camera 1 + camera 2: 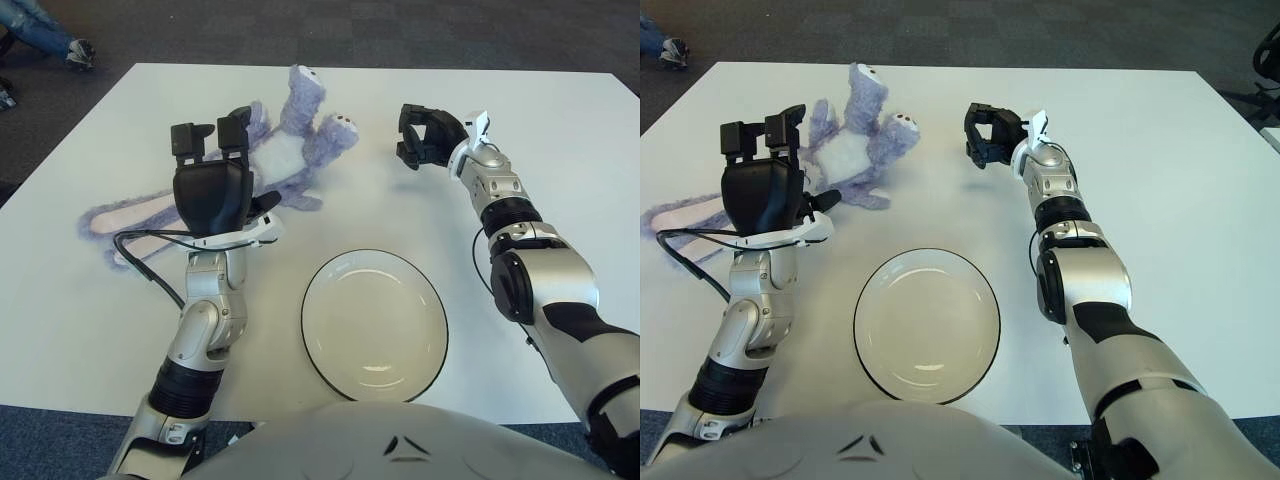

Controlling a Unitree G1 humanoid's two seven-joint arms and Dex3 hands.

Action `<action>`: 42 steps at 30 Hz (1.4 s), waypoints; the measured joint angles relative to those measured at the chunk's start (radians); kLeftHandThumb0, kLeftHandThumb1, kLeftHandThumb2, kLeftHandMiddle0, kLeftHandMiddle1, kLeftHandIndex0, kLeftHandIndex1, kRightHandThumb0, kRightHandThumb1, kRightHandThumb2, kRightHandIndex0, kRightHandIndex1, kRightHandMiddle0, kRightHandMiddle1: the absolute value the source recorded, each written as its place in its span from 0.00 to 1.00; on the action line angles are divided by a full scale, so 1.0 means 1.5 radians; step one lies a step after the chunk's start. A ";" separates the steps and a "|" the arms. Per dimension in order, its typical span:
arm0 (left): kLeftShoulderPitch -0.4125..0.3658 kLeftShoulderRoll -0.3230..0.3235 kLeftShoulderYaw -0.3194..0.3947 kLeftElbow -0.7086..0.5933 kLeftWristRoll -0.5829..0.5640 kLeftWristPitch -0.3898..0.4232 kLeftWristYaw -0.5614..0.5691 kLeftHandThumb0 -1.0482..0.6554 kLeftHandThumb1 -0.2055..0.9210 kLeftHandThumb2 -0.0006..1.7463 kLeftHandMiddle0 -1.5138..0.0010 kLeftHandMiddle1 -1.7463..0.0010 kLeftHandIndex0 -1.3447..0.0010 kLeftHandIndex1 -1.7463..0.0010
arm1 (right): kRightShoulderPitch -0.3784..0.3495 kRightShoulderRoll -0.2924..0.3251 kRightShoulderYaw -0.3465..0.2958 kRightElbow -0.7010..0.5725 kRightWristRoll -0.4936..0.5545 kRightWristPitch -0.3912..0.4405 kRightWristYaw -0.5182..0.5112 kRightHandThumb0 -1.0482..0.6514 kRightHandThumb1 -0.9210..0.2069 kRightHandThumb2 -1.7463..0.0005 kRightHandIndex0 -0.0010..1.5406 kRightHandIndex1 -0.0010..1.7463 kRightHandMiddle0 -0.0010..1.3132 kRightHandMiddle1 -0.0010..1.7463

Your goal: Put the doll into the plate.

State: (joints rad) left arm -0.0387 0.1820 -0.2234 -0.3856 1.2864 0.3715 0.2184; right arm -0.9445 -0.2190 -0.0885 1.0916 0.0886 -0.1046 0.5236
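A purple and white plush doll lies on its back on the white table at the far left, legs pointing away and long ears trailing left. My left hand is raised just in front of the doll's body, fingers spread upward, holding nothing; it hides part of the doll. My right hand hovers to the right of the doll's foot, apart from it, fingers loosely bent and empty. The white plate with a dark rim sits empty near the front middle.
A black cable loops from my left wrist over the table beside the doll's ears. A person's legs in jeans show on the carpet beyond the table's far left corner. An office chair base stands at the far right.
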 measured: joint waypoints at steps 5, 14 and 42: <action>0.000 -0.012 -0.001 -0.003 0.059 0.041 -0.049 0.28 0.46 0.52 1.00 0.63 1.00 0.70 | 0.000 -0.001 0.001 0.002 0.000 0.000 0.000 0.33 0.54 0.25 0.80 1.00 0.47 1.00; -0.008 -0.019 0.001 0.004 0.117 0.079 -0.122 0.21 0.57 0.46 1.00 0.73 1.00 0.77 | 0.000 -0.001 0.001 0.005 0.000 -0.001 0.003 0.34 0.53 0.25 0.80 1.00 0.47 1.00; -0.097 0.013 0.021 0.109 0.108 0.108 -0.310 0.02 1.00 0.30 1.00 0.69 1.00 0.81 | 0.000 -0.010 0.008 -0.001 0.000 0.015 0.072 0.35 0.48 0.30 0.74 1.00 0.43 1.00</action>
State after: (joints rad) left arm -0.1842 0.2014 -0.1924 -0.2227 1.4491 0.5334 -0.2459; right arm -0.9446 -0.2333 -0.0764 1.0907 0.0880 -0.0819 0.6315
